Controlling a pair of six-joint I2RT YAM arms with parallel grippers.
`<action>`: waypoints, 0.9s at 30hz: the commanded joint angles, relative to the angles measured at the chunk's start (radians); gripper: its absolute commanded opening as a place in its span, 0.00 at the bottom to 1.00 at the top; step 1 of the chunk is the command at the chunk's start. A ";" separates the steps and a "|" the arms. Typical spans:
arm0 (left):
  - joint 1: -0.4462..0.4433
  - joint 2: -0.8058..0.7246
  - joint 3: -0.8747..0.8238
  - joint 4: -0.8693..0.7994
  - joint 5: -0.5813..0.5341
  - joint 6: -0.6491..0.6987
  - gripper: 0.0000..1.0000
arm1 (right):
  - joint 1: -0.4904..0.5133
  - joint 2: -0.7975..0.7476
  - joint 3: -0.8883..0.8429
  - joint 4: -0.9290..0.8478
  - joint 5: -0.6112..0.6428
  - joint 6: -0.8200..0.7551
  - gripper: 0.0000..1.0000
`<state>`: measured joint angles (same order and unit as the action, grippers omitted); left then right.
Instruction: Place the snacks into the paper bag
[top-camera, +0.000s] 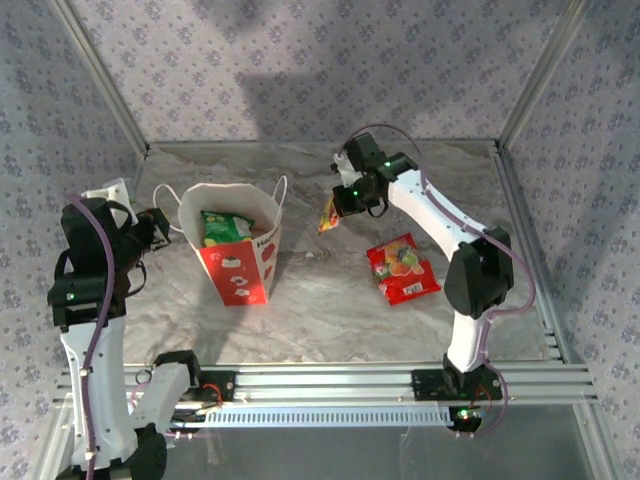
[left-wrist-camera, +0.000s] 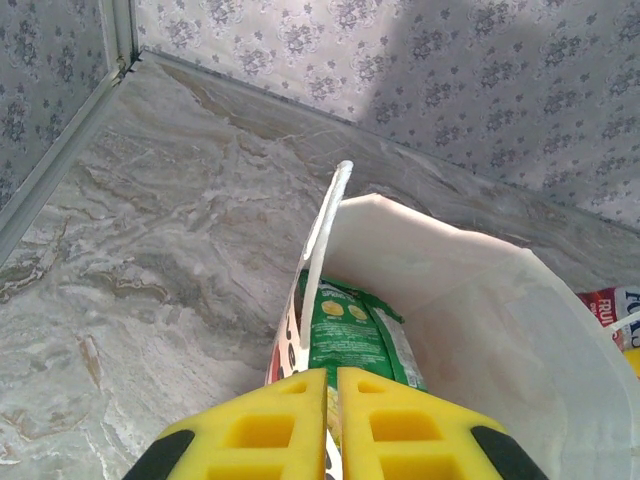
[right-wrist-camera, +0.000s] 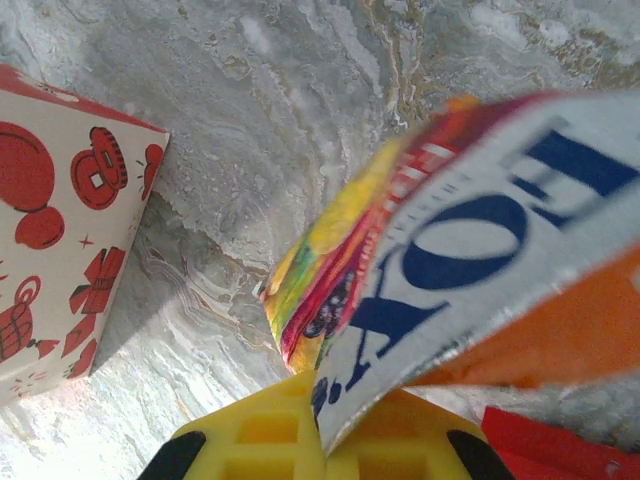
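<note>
On the near half of the marbled worktop (top-camera: 330, 310), a red packet (top-camera: 403, 268) with fruit print lies flat, right of the paper bag (top-camera: 240, 272) and well apart from it. The bag stands upright with its mouth open, and a green packet (top-camera: 225, 227) sits inside against the far wall. Above the bag's left rim, the left hand (top-camera: 158, 228) holds nothing. From the left wrist, its yellow fingers (left-wrist-camera: 262, 430) are nearly closed above the bag's edge, with the green packet (left-wrist-camera: 350, 335) just beyond them inside the white wall (left-wrist-camera: 480, 320).

Farther back, right of the bag's mouth and apart from it, the right hand (top-camera: 345, 203) grips an orange-yellow packet (top-camera: 328, 213) that hangs from it. From the right wrist, the packet (right-wrist-camera: 470, 260) is clamped between the yellow fingers (right-wrist-camera: 250, 435), the bag's printed wall (right-wrist-camera: 60, 200) stands at left, and a corner of the red packet (right-wrist-camera: 560, 445) shows at lower right.
</note>
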<state>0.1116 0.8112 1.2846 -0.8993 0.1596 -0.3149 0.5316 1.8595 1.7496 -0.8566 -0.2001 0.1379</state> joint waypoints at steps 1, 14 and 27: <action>0.006 -0.013 0.039 -0.008 -0.008 0.010 0.11 | 0.016 -0.066 0.065 -0.058 0.068 -0.040 0.00; 0.005 -0.013 0.033 0.000 -0.009 0.006 0.11 | 0.065 -0.207 0.180 -0.100 0.132 -0.096 0.00; 0.005 -0.006 0.044 -0.012 -0.018 0.010 0.16 | 0.112 -0.315 0.305 -0.041 0.209 -0.134 0.00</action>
<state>0.1116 0.8116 1.2846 -0.8989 0.1562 -0.3138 0.6296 1.5902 1.9980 -0.9493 -0.0216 0.0414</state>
